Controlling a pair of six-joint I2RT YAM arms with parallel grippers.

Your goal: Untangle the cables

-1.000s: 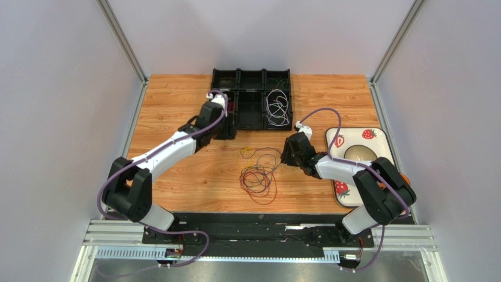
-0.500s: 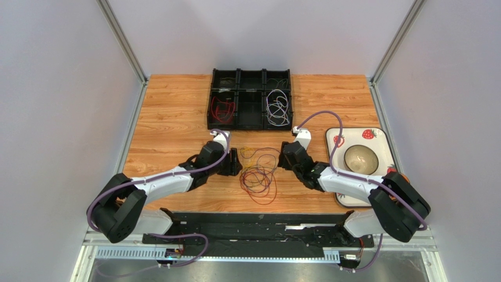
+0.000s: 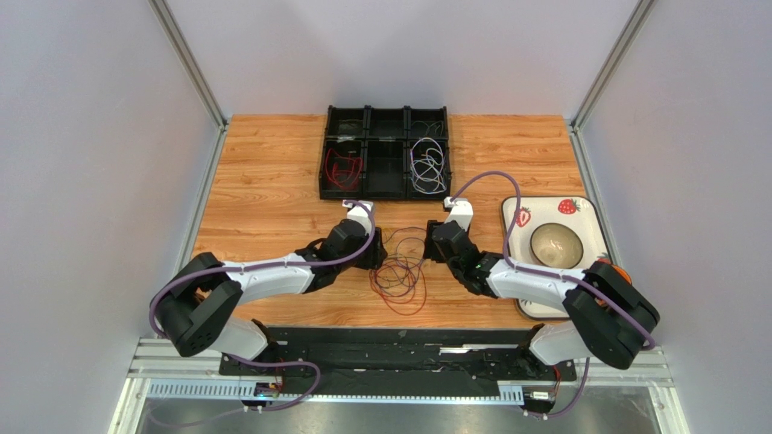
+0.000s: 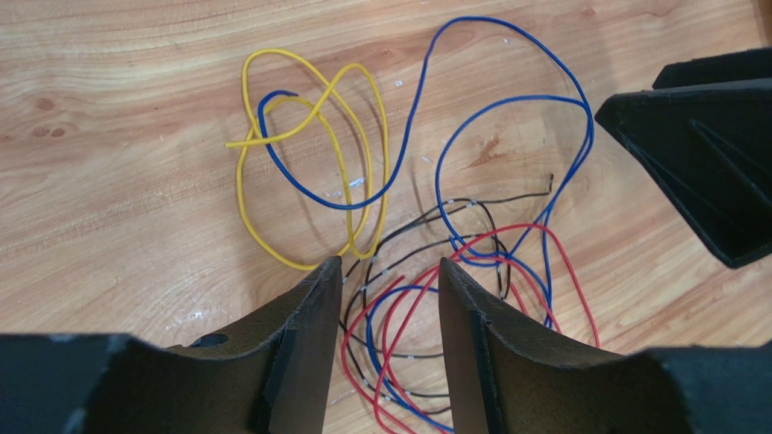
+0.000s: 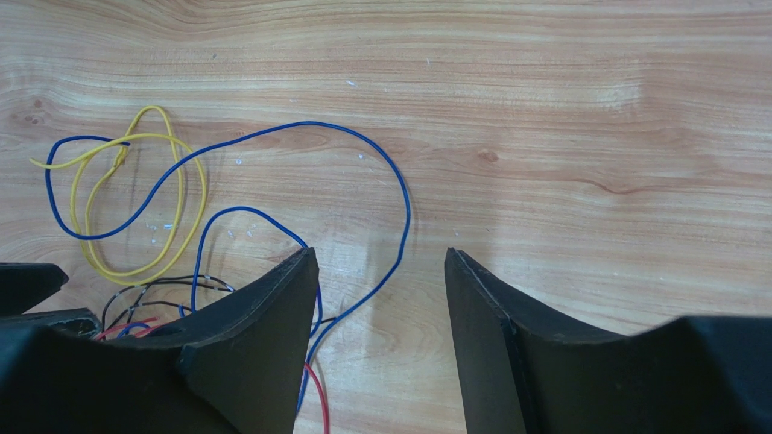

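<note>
Both unclenched, the left gripper (image 4: 390, 271) and right gripper (image 5: 381, 262) flank the cables (image 3: 399, 271) on the wooden table (image 3: 263, 181), black compartment tray (image 3: 385, 110) behind, strawberry plate (image 3: 568, 206) rightward.

Cables (image 4: 458, 249) — yellow and blue beyond the left gripper (image 4: 390, 269) jaws, red and dark between them; table (image 4: 109, 136) — orange wood-grain.

Lab: grey enclosure walls (image 3: 82, 136), aluminium rails (image 3: 188, 68)
</note>
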